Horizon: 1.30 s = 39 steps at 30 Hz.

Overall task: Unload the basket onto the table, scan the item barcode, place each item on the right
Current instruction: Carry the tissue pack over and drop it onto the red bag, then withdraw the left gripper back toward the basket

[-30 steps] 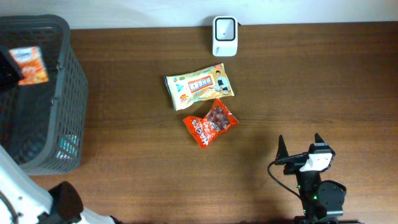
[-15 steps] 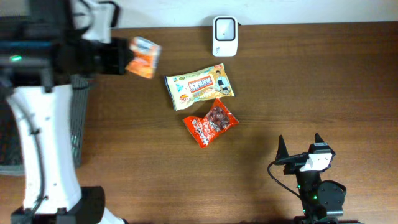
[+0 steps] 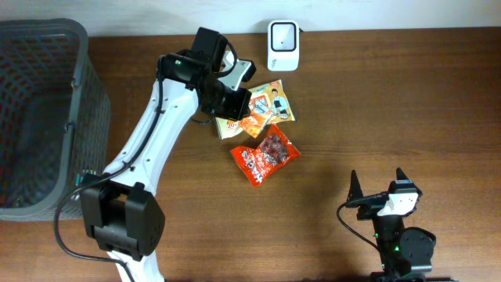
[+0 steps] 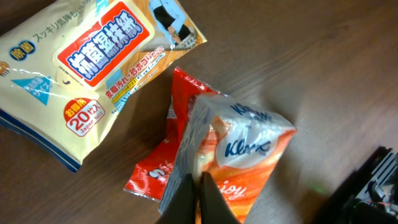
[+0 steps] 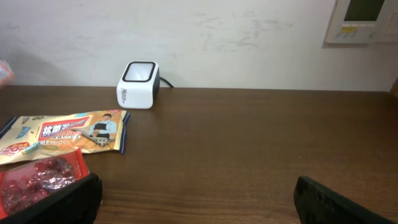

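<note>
My left gripper (image 3: 239, 103) (image 4: 200, 184) is shut on the edge of an orange and white Kleenex tissue pack (image 3: 257, 123) (image 4: 249, 149). It holds the pack over the table's middle, above a red snack packet (image 3: 266, 154) (image 4: 149, 177) and beside a yellow wet-wipes pack (image 3: 277, 102) (image 4: 81, 68). The white barcode scanner (image 3: 282, 35) (image 5: 138, 76) stands at the table's far edge, just beyond the held pack. My right gripper (image 3: 377, 180) (image 5: 196, 205) rests near the front right, open and empty. No barcode shows on the pack from here.
A dark mesh basket (image 3: 90, 102) stands at the left end of the table. The left arm stretches diagonally from the front left to the middle. Bare wood lies between the right gripper and the packets.
The left arm has swung right from over the basket, carrying the tissue pack to the packets in the middle below the scanner. The right arm has not moved.
</note>
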Available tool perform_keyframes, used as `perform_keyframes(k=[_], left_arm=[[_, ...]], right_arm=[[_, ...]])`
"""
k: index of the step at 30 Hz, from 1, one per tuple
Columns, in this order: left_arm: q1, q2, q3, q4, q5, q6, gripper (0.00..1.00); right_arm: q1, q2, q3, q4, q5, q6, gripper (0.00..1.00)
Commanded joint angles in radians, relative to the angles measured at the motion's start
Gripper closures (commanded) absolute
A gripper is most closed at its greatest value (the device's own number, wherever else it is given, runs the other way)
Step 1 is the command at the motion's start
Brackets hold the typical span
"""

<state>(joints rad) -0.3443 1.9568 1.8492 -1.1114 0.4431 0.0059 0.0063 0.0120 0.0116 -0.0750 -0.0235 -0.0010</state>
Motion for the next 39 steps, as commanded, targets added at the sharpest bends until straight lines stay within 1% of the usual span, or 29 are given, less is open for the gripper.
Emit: perform_keyframes(k=[1,2,3,6,7,11,14,17,20,22,23,26,27,30,33,39], left_arm=[[0.004,0.013,0.001,0.005,-0.006,-0.002,0.89],[0.004,0.013,0.001,0.005,-0.007,-0.002,0.86],[0.004,0.013,0.001,0.005,-0.007,-0.002,0.79],[0.004,0.013,0.001,0.005,-0.008,-0.002,0.47],[0.007,0.013,0.001,0.005,-0.017,-0.002,0.43],[0.025,0.012,0.025,-0.016,-0.029,-0.002,0.38],[0.05,0.011,0.121,-0.096,-0.041,-0.002,0.34],[0.087,0.01,0.277,-0.227,-0.106,-0.002,0.31],[0.126,0.01,0.474,-0.381,-0.212,-0.002,0.25],[0.153,0.01,0.63,-0.492,-0.335,-0.002,0.21],[0.16,0.01,0.674,-0.518,-0.367,-0.002,0.19],[0.206,0.006,0.784,-0.576,-0.425,-0.021,0.18],[0.221,-0.001,0.789,-0.576,-0.425,-0.021,0.14],[0.289,-0.03,0.789,-0.576,-0.425,-0.023,0.12],[0.373,-0.067,0.789,-0.576,-0.467,-0.09,0.11],[0.553,-0.129,0.789,-0.576,-0.47,-0.13,0.09]], right_arm=[[0.006,-0.006,-0.006,-0.005,0.013,-0.003,0.02],[0.006,-0.006,-0.006,-0.005,0.013,-0.003,0.02],[0.006,-0.006,-0.006,-0.005,0.013,-0.003,0.02],[0.006,-0.006,-0.006,-0.005,0.013,-0.002,0.01],[0.006,-0.006,-0.006,-0.005,0.013,-0.002,0.02],[0.006,-0.006,-0.006,-0.005,0.013,-0.003,0.02],[0.006,-0.006,-0.006,-0.005,0.013,-0.003,0.02],[0.006,-0.006,-0.006,-0.005,0.013,-0.003,0.02],[0.006,-0.006,-0.006,-0.005,0.013,-0.003,0.02],[0.006,-0.006,-0.006,-0.005,0.013,-0.003,0.02],[0.006,-0.006,-0.006,-0.005,0.013,-0.003,0.02],[0.006,-0.006,-0.006,-0.005,0.013,-0.003,0.02],[0.006,-0.006,-0.006,-0.005,0.013,-0.003,0.02],[0.006,-0.006,-0.006,-0.005,0.013,-0.003,0.01],[0.006,-0.006,-0.006,-0.005,0.013,-0.003,0.02],[0.006,-0.006,-0.006,-0.005,0.013,-0.003,0.02]])
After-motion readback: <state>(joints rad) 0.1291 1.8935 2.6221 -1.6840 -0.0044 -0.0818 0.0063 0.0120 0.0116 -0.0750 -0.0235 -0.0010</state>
